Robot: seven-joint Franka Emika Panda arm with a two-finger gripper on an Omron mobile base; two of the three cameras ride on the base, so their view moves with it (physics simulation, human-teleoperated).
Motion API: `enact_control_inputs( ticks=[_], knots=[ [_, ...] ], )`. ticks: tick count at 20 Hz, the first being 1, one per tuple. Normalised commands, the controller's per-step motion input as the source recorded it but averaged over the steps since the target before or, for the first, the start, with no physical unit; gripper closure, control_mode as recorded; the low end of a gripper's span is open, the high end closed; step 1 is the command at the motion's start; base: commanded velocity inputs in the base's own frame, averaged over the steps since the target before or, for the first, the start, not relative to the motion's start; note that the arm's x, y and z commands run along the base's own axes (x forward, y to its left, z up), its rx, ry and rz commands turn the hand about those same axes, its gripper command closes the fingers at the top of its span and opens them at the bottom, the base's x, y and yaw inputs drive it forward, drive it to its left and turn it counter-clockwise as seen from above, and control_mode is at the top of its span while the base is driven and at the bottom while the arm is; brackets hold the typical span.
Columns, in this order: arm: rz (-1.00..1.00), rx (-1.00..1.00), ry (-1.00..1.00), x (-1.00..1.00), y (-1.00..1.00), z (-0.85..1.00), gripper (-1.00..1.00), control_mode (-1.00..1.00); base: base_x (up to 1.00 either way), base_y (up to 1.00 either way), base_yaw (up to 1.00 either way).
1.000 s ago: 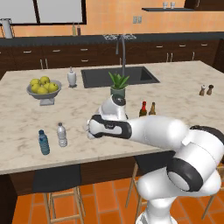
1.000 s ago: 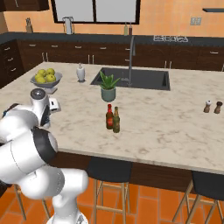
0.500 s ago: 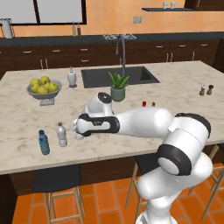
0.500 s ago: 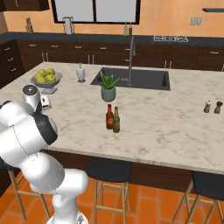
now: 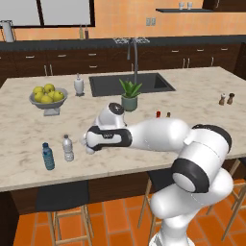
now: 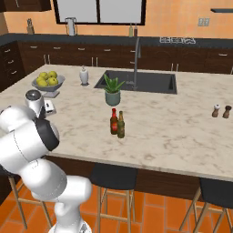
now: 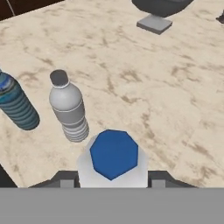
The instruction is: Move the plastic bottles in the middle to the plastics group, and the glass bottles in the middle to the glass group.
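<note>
Arm stretched low and leftward across the marble worktop [image 5: 29,129], elbow bent. Pincer [image 7: 113,181] clamped on the clear plastic bottle [image 7: 113,158] (blue cap faces the hand camera), carried just beside the greyish bottle [image 5: 68,147] and near the blue bottle [image 5: 47,156]. Red-brown bottle [image 6: 113,122] and olive bottle [image 6: 121,125] stand touching mid-worktop, in front of the potted plant [image 6: 112,90]. Fruit bowl [image 5: 47,95] behind; sink [image 6: 141,81] further back, dark cabinets along the wall.

White arm stretched low and leftward over the worktop [image 5: 19,129], elbow bent, wrist level; its pincer [image 7: 113,177] is clamped on a blue-capped bottle [image 7: 113,159] between both dark fingers [image 7: 65,178].
</note>
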Motion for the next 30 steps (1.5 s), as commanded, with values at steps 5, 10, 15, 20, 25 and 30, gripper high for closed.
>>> enact_control_inputs(
  ticks=[5,10,15,20,25,30],
  knots=[
    [0.0,-0.07,0.0,0.16,0.04,0.0,1.0,-1.0,0.0,0.0,0.0],
    [0.01,0.0,0.05,0.3,0.0,-0.01,1.0,-1.0,0.0,0.0,0.0],
    [0.01,0.0,0.09,0.14,0.06,-0.45,1.0,-1.0,0.0,0.0,0.0],
    [0.01,0.0,0.02,0.0,0.02,-0.25,1.0,-1.0,0.0,0.0,0.0],
    [0.0,0.0,0.0,0.0,0.0,-0.17,1.0,-1.0,0.0,0.0,0.0],
    [0.03,0.0,0.0,0.17,0.21,0.0,1.0,-1.0,0.0,0.0,0.0]
  ],
)
